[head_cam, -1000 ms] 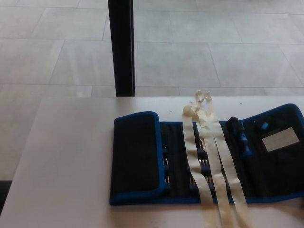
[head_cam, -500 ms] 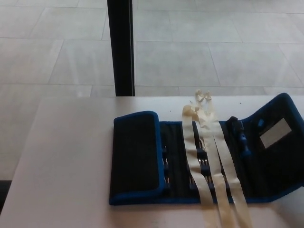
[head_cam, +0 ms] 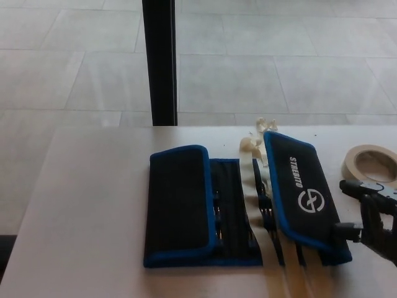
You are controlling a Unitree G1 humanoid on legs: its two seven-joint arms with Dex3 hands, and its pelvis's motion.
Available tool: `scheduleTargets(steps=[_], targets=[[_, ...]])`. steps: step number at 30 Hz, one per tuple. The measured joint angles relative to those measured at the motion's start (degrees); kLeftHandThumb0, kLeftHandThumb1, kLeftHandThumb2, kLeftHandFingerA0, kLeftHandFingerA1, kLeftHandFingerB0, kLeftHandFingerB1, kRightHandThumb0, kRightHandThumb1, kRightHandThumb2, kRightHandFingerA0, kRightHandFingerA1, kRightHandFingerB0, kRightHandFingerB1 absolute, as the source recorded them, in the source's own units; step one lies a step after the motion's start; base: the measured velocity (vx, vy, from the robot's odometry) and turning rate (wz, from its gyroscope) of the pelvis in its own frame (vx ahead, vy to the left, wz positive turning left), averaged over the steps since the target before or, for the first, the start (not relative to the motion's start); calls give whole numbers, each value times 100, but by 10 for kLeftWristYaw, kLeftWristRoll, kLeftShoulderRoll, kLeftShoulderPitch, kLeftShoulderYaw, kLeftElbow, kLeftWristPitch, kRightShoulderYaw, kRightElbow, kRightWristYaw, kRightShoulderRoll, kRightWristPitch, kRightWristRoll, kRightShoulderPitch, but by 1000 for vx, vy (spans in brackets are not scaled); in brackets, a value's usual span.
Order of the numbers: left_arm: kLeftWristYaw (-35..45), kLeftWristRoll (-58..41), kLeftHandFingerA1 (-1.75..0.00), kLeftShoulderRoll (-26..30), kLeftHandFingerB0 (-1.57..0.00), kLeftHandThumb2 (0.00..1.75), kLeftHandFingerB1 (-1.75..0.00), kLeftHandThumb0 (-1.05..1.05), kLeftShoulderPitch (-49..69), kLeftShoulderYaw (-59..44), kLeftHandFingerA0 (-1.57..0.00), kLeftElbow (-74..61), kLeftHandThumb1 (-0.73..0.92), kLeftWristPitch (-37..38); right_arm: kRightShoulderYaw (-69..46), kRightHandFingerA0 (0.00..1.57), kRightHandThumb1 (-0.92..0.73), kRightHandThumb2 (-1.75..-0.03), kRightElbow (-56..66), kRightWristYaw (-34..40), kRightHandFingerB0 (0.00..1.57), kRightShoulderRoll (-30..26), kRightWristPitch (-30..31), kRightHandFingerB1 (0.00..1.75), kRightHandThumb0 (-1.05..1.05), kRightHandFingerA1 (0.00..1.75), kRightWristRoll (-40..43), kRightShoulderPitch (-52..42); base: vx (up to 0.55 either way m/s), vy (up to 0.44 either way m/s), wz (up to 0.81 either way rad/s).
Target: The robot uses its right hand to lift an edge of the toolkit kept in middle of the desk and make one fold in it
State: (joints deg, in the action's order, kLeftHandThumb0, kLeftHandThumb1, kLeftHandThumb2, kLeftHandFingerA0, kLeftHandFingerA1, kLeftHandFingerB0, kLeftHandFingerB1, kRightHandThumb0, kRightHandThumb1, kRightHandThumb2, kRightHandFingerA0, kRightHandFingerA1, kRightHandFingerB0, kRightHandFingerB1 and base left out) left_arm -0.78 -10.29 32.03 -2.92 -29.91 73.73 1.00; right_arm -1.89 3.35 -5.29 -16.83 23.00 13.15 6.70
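The black toolkit [head_cam: 205,211] with blue trim lies open in the middle of the white desk [head_cam: 87,205]. Its left flap [head_cam: 178,202] is folded flat over the tool row. The right flap [head_cam: 304,192] is turned over toward the middle, with its outer face and white logo up, and it rests slanted over the tools. My right hand [head_cam: 372,217] is at the flap's lower right edge, with a fingertip [head_cam: 347,231] against the blue trim, pushing that edge. Cream straps [head_cam: 255,144] show above and below the flap. My left hand is out of sight.
A roll of cream tape [head_cam: 372,164] lies on the desk just right of the flap, behind my right hand. A black post [head_cam: 160,62] stands beyond the desk's far edge, with tiled floor behind it.
The right flap went from lying open, to lifted, to turned over onto the middle of the kit. My right hand has come into view, and the tape roll is uncovered.
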Motion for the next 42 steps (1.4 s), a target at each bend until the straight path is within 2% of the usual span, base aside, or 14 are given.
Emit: scheduleTargets(steps=[2,3,4,6,12,13,19,20,21,29,30,33,34,42], targets=[[0,0,-64,0,-42,65,-51,-66,-1,0,-61,0,84,0,19,38,-62,-101,-5,3,26,-12,-15,52,-64,63,-16,0,0,0,0],[0,0,-63,0,-44,65,-52,-66,-2,0,-62,0,84,0,27,40,-83,-65,-9,5,37,-17,-22,39,-69,51,-23,0,0,0,0],[0,0,-62,0,-45,65,-52,-66,-2,0,-62,0,84,0,36,38,-64,-104,-14,7,24,-23,-29,51,-65,63,-31,0,0,0,0],[0,1,-63,0,-44,65,-53,-66,-3,1,-60,0,84,0,56,42,-84,-65,-28,12,38,-37,-40,39,-69,51,-48,1,0,0,0],[0,2,-62,0,-49,64,-54,-66,-6,2,-63,0,83,0,105,46,-86,-66,-56,31,38,-68,-64,39,-71,52,-92,14,0,0,0],[0,2,-63,0,-47,64,-53,-66,-6,2,-64,0,83,0,111,41,-69,-106,-59,34,30,-72,-67,51,-70,61,-97,17,0,0,0],[0,2,-65,0,-47,65,-55,-67,-10,3,-60,0,85,0,167,46,-91,-67,-97,55,35,-92,-74,39,-73,56,-145,40,0,0,0],[0,2,-65,0,-48,65,-55,-67,-11,4,-61,0,85,0,180,42,-71,-108,-102,60,29,-93,-76,53,-70,64,-154,49,0,0,0],[0,3,-63,0,-45,65,-53,-67,-12,4,-60,0,85,0,189,44,-90,-67,-106,63,34,-94,-77,39,-72,57,-162,55,0,0,0],[0,3,-63,0,-47,65,-53,-67,-18,8,-62,0,84,0,268,45,-91,-67,-137,90,34,-103,-84,38,-72,58,-228,100,0,0,0],[0,3,-63,0,-48,64,-53,-67,-19,10,-63,0,84,0,278,43,-73,-108,-140,94,28,-105,-86,52,-71,66,-236,104,0,0,0],[0,3,-64,0,-48,65,-53,-68,-21,13,-61,0,85,0,307,47,-92,-67,-146,104,34,-110,-87,39,-71,69,-263,116,0,0,0],[0,3,-64,0,-49,65,-53,-68,-21,13,-61,0,85,0,315,44,-73,-110,-147,107,25,-112,-88,52,-70,69,-270,119,0,0,0],[0,4,-64,0,-48,65,-54,-67,-22,20,-61,0,84,0,379,41,-92,-69,-148,126,31,-146,-100,39,-72,58,-337,134,0,0,0]])
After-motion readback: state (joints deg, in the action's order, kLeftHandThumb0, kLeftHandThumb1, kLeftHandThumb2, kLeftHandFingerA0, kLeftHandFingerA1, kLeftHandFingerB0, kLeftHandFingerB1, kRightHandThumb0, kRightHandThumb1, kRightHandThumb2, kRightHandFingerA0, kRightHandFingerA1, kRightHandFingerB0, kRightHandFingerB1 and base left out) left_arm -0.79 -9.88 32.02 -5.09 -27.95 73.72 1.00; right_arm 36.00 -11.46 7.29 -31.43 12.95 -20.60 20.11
